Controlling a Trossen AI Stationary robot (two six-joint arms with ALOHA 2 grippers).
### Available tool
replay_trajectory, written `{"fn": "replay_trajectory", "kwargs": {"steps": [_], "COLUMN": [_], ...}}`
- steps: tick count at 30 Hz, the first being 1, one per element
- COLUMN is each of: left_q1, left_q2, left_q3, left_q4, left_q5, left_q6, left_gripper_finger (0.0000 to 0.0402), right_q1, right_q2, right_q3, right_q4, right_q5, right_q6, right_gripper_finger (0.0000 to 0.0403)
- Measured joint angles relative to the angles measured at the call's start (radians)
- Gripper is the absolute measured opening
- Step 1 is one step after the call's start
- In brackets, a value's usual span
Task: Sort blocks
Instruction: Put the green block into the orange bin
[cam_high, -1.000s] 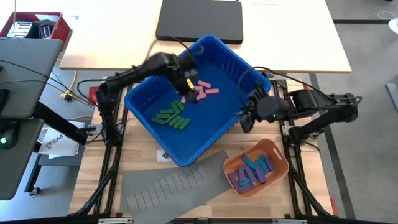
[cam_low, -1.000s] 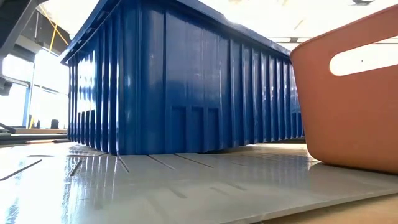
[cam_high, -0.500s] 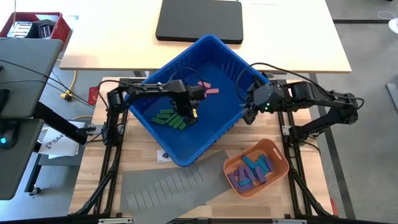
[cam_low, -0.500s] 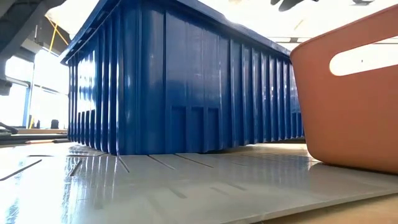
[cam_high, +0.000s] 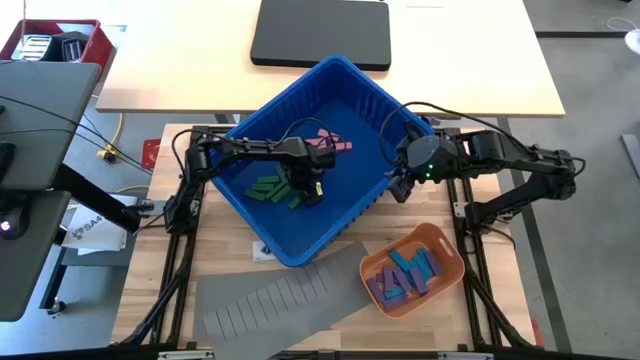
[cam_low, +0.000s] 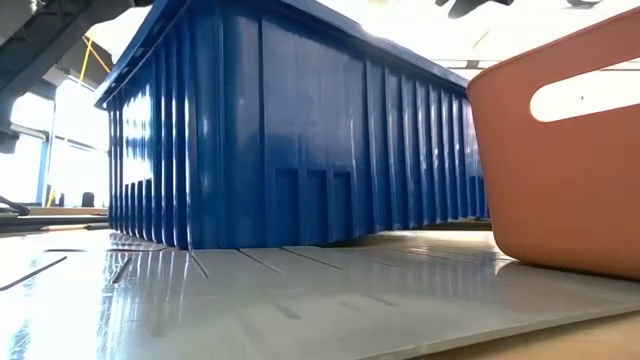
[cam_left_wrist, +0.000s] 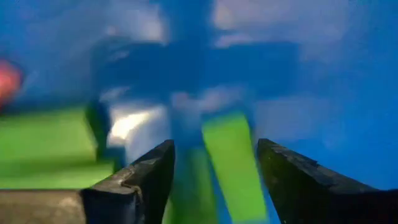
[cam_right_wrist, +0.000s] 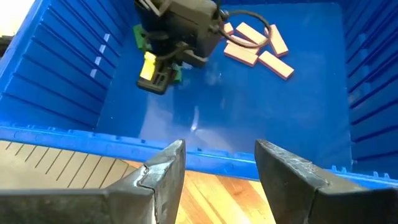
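The left gripper is down inside the blue bin, fingers spread, with a green block sitting in the gap between them but not pinched as far as the left wrist view shows. It's right at the edge of the green blocks lying on the bin floor. A bunch of pink blocks sits a bit further back in the same bin.

The right gripper hangs just outside the bin's right wall, fingers apart, nothing between them, looking in over the rim.

Out front, the orange tray holds a jumble of blue and purple pieces. A grey slotted sheet lies partly under the bin and the tray. A black pad rests on the white table behind the bin.
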Motion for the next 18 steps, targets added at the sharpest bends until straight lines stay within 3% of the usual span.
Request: {"fn": "replay_trajectory", "kwargs": {"steps": [7, 18], "left_q1": [0.003, 0.003], "left_q2": [0.008, 0.008], "left_q3": [-0.003, 0.047], "left_q4": [0.022, 0.033], "left_q5": [-0.041, -0.069], "left_q6": [0.016, 0.126], "left_gripper_finger": [0.0184, 0.0178], "right_q1": [0.0, 0.0], "right_q2": [0.0, 0.0], "right_q3": [0.0, 0.0], "right_q4": [0.021, 0.022], "right_q5": [0.0, 0.0], "right_q6": [0.006, 0.098], "right_gripper_finger": [0.0188, 0.0188]}}
